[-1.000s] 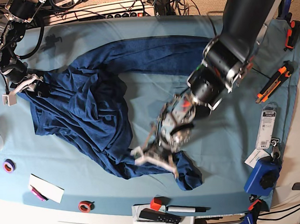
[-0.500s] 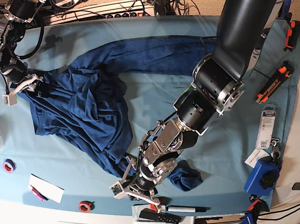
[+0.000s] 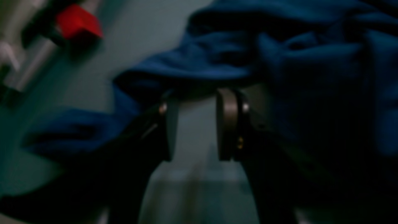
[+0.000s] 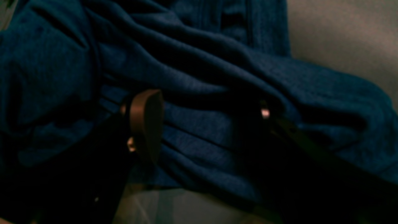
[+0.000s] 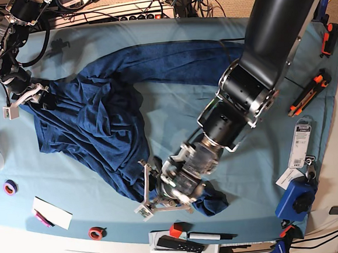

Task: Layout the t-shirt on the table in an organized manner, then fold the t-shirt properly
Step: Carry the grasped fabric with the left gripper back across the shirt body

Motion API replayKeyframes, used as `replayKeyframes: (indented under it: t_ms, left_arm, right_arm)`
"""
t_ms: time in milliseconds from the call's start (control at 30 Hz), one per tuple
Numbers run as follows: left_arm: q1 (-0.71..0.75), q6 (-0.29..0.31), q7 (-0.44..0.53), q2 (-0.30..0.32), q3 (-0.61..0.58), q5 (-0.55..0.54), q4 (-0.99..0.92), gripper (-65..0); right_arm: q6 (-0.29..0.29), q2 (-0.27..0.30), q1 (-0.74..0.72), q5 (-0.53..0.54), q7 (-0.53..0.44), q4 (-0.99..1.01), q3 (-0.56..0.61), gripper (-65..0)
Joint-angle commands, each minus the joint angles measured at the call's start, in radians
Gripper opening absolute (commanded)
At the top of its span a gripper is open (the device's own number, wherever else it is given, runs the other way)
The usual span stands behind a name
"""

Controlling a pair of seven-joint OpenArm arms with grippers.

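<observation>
T-shirt (image 5: pixel 99 126) lies bunched on table (image 5: pixel 173 111). Left gripper (image 3: pixel 199 124) parted, empty, hem just beyond its tips (blurred). Right gripper (image 4: pixel 202 124) spread wide over fabric.

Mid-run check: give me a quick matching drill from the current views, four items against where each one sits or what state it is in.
Things:
1. left gripper
2. right gripper
3. red cube
4. purple tape ring

Places or states:
A. on the white strip at the table's near edge
B. open, at the t-shirt's far-left edge
C. near the table's left edge, clear of the shirt
D. open, beside the bunched sleeve end close to the near edge

Pairs: 1-D, 2-B, 3-A, 4-C
</observation>
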State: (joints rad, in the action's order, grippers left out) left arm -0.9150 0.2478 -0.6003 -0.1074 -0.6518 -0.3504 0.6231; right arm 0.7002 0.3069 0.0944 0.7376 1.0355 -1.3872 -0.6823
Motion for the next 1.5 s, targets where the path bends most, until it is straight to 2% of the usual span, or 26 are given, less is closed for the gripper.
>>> replayKeyframes:
  t_ms: [0, 133, 200, 300, 367, 467, 500, 600, 733, 867, 967, 1067, 1133, 1267, 1467]
  left_arm:
    - [-0.03, 0.037, -0.008, 0.005, 0.059, -0.059, 0.034, -41.2]
    - [0.011, 0.246, -0.199, 0.022, 0.314, -0.365, 0.057, -40.2]
    - [0.034, 0.324, -0.323, 0.025, 0.426, -0.502, 0.057, -39.3]
    - [0.067, 0.442, -0.536, 0.025, 0.541, -0.637, 0.057, -37.5]
    - [0.093, 0.45, -0.657, 0.028, 0.558, -0.734, 0.057, -37.5]
    - [0.143, 0.45, -0.768, 0.025, 0.55, -0.89, 0.057, -37.5]
    - [0.16, 0.45, -0.795, 0.024, 0.546, -0.935, 0.057, -37.5]
    - [0.207, 0.45, -0.796, 0.024, 0.528, -1.021, 0.068, -38.3]
    - [0.268, 0.45, -0.796, 0.024, 0.517, -1.057, 0.168, -39.4]
    - [0.329, 0.45, -0.796, 0.025, 0.517, -1.028, 0.418, -40.6]
    - [0.375, 0.45, -0.791, 0.028, 0.517, -0.916, 0.655, -40.6]
    - [0.411, 0.45, -0.694, 0.035, 0.517, -0.722, 0.829, -40.6]
    - [0.447, 0.45, -0.661, 0.048, 0.517, -0.676, 0.867, -40.6]
    - [0.539, 0.45, -0.655, 0.076, 0.517, -0.708, 0.867, -40.5]
    - [0.659, 0.45, -0.635, 0.079, 0.517, -0.702, 0.867, -40.4]
  right_arm:
    - [-0.002, 0.018, -0.006, 0.006, 0.0, -0.011, -0.005, -28.0]
    - [-0.002, 0.018, -0.006, 0.006, 0.0, -0.011, -0.005, -28.0]
    - [-0.002, 0.018, -0.006, 0.007, 0.0, -0.011, -0.005, -28.0]
    - [-0.002, 0.018, -0.006, 0.01, 0.0, -0.011, -0.005, -28.0]
    - [-0.002, 0.018, -0.006, 0.021, 0.0, -0.011, -0.005, -28.0]
    - [-0.002, 0.018, -0.006, 0.038, 0.0, -0.011, -0.005, -28.0]
    - [-0.002, 0.018, -0.006, 0.04, 0.001, -0.011, -0.005, -28.0]
    - [-0.002, 0.018, -0.006, 0.04, 0.001, -0.011, -0.005, -28.0]
    - [-0.002, 0.018, -0.006, 0.04, 0.0, -0.011, -0.005, -28.0]
    - [-0.002, 0.018, -0.006, 0.04, 0.0, -0.011, -0.005, -28.0]
    - [-0.002, 0.018, -0.006, 0.04, 0.0, -0.011, -0.005, -28.0]
    - [-0.002, 0.018, -0.006, 0.04, 0.0, -0.011, -0.005, -28.0]
    - [-0.002, 0.018, -0.006, 0.039, 0.003, -0.011, -0.005, -28.0]
    - [-0.002, 0.018, -0.006, 0.04, 0.001, -0.011, -0.005, -28.0]
    - [-0.002, 0.018, -0.006, 0.04, -0.004, -0.011, -0.005, -28.0]
